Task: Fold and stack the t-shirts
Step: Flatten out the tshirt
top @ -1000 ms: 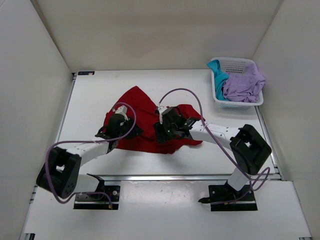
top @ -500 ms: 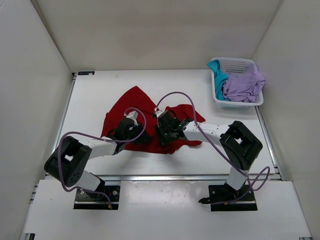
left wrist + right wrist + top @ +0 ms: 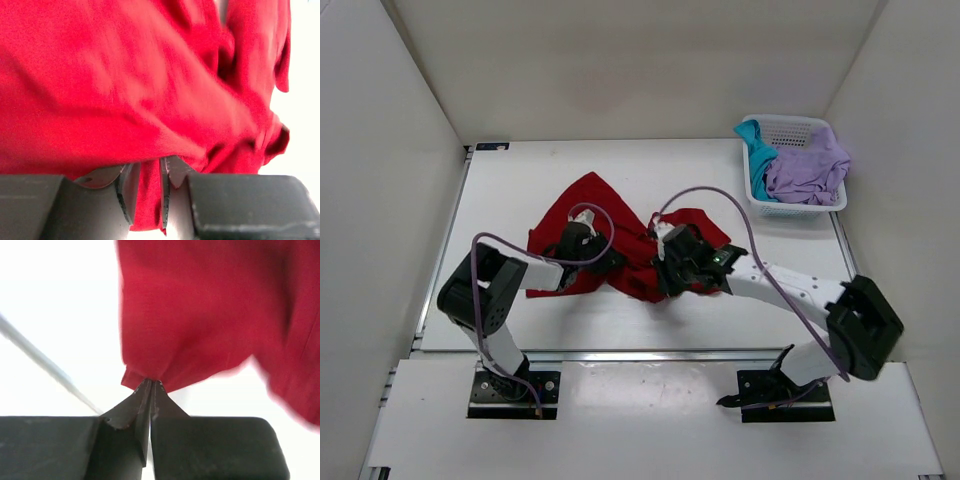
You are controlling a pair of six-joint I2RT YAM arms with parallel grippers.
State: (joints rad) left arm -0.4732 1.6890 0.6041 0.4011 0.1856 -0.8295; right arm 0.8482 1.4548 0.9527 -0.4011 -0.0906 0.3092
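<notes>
The red t-shirt [image 3: 600,215] lies crumpled in the middle of the table. My left gripper [image 3: 611,263] is at its near edge, and in the left wrist view the gripper [image 3: 145,166] is shut on a fold of the red t-shirt [image 3: 125,85]. My right gripper [image 3: 666,273] is just to the right of the left one. In the right wrist view it [image 3: 151,384] is shut on the hem of the red t-shirt [image 3: 210,315], whose cloth hangs away from the tips. The teal t-shirt [image 3: 756,152] and the lavender t-shirt [image 3: 808,168] lie in the basket.
A white mesh basket [image 3: 792,207] stands at the back right corner of the table. White walls close in the back and both sides. Purple cables loop over both arms above the red cloth.
The right gripper has shut on the shirt's hem and shifted slightly right. The left arm has swung in so its gripper sits close to the right one, narrowing on a fold. The red cloth has bunched up.
</notes>
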